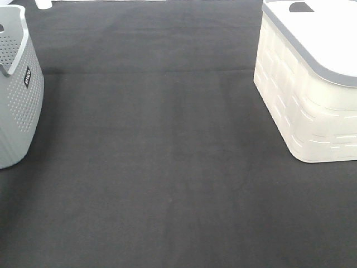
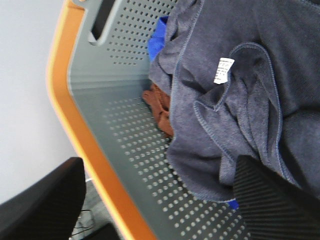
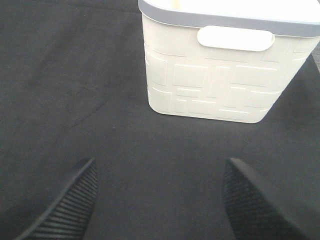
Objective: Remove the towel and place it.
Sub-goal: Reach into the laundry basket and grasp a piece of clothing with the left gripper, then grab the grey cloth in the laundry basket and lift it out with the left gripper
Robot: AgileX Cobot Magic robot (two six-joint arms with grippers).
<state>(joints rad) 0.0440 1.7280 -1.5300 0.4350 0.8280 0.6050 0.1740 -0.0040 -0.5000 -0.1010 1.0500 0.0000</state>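
Left end effector [image 2: 160, 200] beside towel [image 2: 250, 115] hem.

towel [image 2: 280, 75] in left basket [image 1: 19, 106] over other cloths [image 2: 160, 110], right basket [image 1: 301, 106] across the table [image 1: 162, 167]

Bright, diffuse light; the white basket [image 1: 301, 111] is overexposed, its top washed to flat glare in the high view; the dark surface [image 1: 167, 167] carries almost no shadow; the towel [image 2: 240, 100] holds soft shadows in its folds; focus is crisp mid-frame, the near jaws slightly blurred in both wrist views.
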